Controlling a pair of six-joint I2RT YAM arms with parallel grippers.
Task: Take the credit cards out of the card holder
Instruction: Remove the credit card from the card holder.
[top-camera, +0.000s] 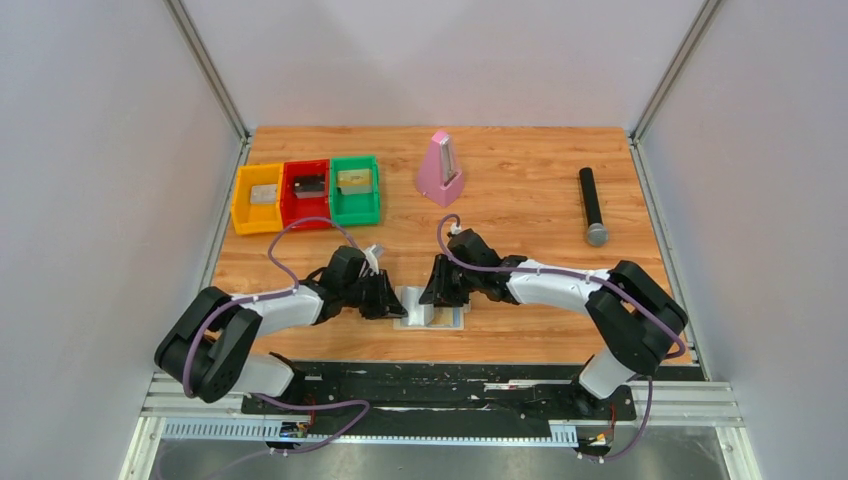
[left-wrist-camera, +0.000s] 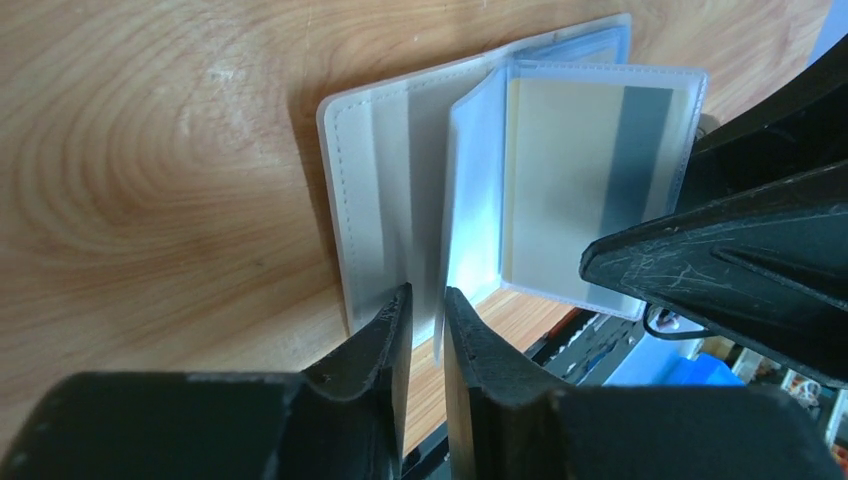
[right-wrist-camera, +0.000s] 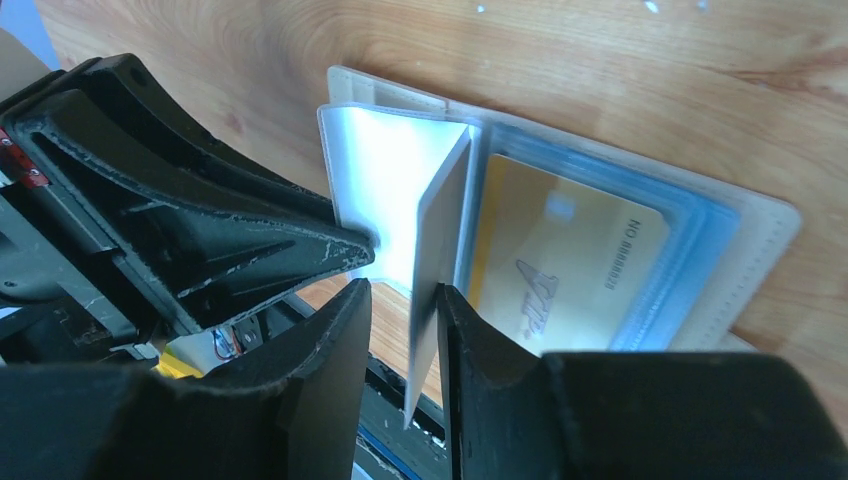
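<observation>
The card holder (top-camera: 443, 318) lies spread open on the wood near the table's front edge, between my two grippers. Its rim is cream (left-wrist-camera: 345, 190) and its clear sleeve leaves stand up. In the right wrist view a yellow-gold credit card (right-wrist-camera: 565, 270) lies flat in a sleeve. The left wrist view shows a pale card with a grey stripe (left-wrist-camera: 590, 190) inside a raised leaf. My left gripper (left-wrist-camera: 428, 292) (top-camera: 392, 300) is slightly open, with one thin leaf loose in the gap. My right gripper (right-wrist-camera: 402, 288) (top-camera: 434, 293) is open, and a leaf leans on its right finger (right-wrist-camera: 470, 330).
Yellow (top-camera: 257, 198), red (top-camera: 305, 192) and green (top-camera: 355, 190) bins stand at the back left, each with something inside. A pink metronome (top-camera: 440, 170) stands at the back centre and a black microphone (top-camera: 592, 205) lies at the right. The black base rail (top-camera: 450, 375) runs just past the holder.
</observation>
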